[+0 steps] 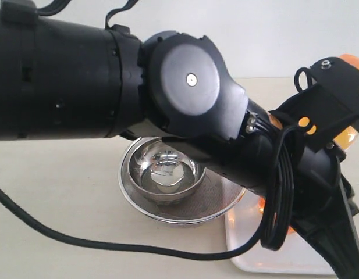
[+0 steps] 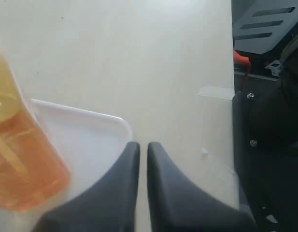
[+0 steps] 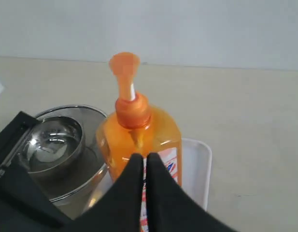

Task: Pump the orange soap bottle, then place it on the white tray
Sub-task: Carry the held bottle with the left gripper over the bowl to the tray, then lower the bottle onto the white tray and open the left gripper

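Bare worktop (image 1: 57,192) lay open left of the steel bowl (image 1: 163,170), which sat in a strainer (image 1: 217,200) just beside the white tray (image 1: 249,258). The orange soap bottle (image 3: 139,130) stood upright on that tray. Near it the left hand (image 2: 143,146) was almost closed and empty. The right hand (image 3: 145,157), its 2 fingers together, held nothing and sat in front of the bottle.

1. The exterior view sits very near a black arm (image 1: 80,70) that blocks most of it, and faces across the surface (image 1: 51,192) toward a pale wall (image 1: 255,35).
2. The left wrist view looks steeply down past the left tool (image 2: 143,146), close to the surface.
3. The right wrist view looks shallowly over the right tool (image 3: 143,158) toward the wall.
4. All three views share the white tray (image 2: 86,135); both wrist views share the orange soap bottle (image 3: 134,130).
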You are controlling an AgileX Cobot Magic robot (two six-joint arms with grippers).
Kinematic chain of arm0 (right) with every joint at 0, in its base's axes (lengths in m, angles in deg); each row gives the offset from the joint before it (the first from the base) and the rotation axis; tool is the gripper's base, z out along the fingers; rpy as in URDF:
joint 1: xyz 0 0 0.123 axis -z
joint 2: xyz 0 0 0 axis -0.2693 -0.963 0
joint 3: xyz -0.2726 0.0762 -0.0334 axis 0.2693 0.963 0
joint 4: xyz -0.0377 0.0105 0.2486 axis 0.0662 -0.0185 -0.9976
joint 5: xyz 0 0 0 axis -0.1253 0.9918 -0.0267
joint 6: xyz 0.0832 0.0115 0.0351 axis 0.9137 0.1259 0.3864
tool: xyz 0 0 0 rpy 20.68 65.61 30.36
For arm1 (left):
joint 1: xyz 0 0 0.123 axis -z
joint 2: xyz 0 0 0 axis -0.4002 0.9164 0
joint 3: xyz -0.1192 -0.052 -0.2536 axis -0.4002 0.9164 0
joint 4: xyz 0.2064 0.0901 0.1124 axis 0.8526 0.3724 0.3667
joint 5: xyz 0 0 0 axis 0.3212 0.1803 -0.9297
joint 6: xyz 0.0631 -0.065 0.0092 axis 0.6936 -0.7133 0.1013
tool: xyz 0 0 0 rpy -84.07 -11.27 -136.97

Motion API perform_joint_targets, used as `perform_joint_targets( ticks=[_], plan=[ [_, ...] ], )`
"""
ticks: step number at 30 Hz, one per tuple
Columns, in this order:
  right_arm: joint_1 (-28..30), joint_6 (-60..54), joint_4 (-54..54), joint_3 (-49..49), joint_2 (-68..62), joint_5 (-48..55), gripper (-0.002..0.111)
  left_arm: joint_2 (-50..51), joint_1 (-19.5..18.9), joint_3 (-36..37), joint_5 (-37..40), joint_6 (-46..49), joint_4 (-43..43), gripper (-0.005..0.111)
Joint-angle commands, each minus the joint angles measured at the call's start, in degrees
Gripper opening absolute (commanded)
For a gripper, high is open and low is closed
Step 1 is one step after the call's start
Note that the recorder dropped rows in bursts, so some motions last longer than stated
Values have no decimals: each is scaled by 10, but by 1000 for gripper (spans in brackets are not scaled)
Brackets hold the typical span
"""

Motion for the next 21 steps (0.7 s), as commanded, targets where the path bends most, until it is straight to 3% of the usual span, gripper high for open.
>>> perform_joint_targets(
  ticks=[1,6,10,15,21],
  plan=[
    [3,27,7,69,2,-101,0,-5,-17,-3,1,-28,52,5],
    [3,155,128,117,2,-125,0,-8,-64,-3,12,-111,154,5],
    [3,229,187,137,2,-127,0,-17,-111,4,4,-116,148,5],
    [3,305,256,162,2,-132,0,-32,-152,41,-97,-110,133,5],
    [3,486,411,187,-72,-147,0,-24,-152,100,-247,-80,119,5]
  ],
)
